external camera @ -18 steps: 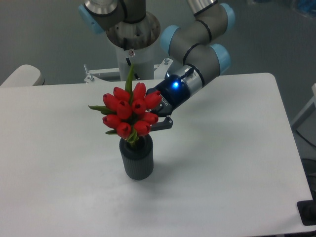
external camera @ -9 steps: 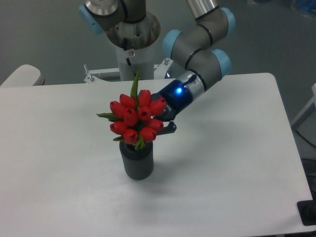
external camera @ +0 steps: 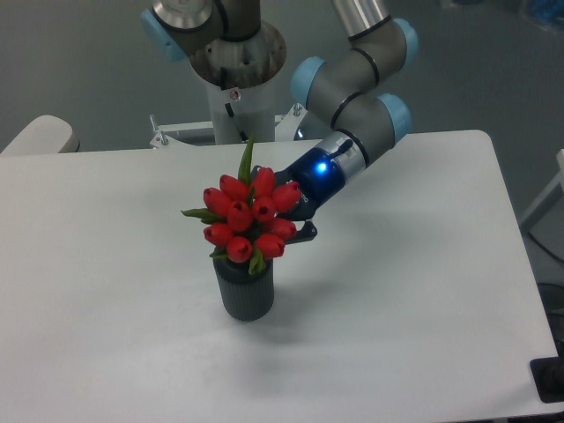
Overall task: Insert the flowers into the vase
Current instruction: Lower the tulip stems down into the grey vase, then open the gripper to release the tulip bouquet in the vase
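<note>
Over the vase [external camera: 246,287] mouth (mid-table) hang the flowers [external camera: 251,216].

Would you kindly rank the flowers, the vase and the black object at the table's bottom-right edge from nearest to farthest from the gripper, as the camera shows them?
1. The flowers, right against the gripper, on its left.
2. The vase, below-left, under the bunch.
3. The black object, far right corner.
</note>
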### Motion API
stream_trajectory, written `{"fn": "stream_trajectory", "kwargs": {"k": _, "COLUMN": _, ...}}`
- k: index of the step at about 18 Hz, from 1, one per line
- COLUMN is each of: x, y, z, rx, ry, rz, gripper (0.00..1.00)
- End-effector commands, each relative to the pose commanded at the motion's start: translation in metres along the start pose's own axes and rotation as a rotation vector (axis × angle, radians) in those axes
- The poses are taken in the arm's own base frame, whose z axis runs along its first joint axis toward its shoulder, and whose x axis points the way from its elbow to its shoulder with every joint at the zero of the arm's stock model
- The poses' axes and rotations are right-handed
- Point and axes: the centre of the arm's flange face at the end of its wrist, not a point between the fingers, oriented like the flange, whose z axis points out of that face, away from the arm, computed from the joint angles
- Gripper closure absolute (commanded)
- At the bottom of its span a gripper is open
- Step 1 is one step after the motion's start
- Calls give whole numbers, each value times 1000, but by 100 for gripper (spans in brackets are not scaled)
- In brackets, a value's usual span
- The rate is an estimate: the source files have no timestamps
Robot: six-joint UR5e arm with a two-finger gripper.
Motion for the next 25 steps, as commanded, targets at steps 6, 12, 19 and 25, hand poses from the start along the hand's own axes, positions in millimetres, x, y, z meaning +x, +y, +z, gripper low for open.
{"fn": "stream_trajectory", "kwargs": {"k": 6, "x": -4, "y": 5, "z": 0, "rx": 0, "ry": 0, "rz": -9, "gripper": 54}}
{"fn": "stream_trajectory", "kwargs": {"k": 12, "x": -6, "y": 4, "z": -1, "rx": -9, "ry": -3, "rz": -5, "gripper": 30}}
{"fn": "stream_trajectory", "kwargs": {"k": 19, "x": -8, "y": 5, "z": -3, "rx": -51, "ry": -17, "rz": 45, "gripper": 0}}
{"fn": "stream_trajectory", "kwargs": {"k": 25, "x": -7, "y": 10, "z": -2, "rx": -111, "ry": -25, "rz": 82, "gripper": 0}}
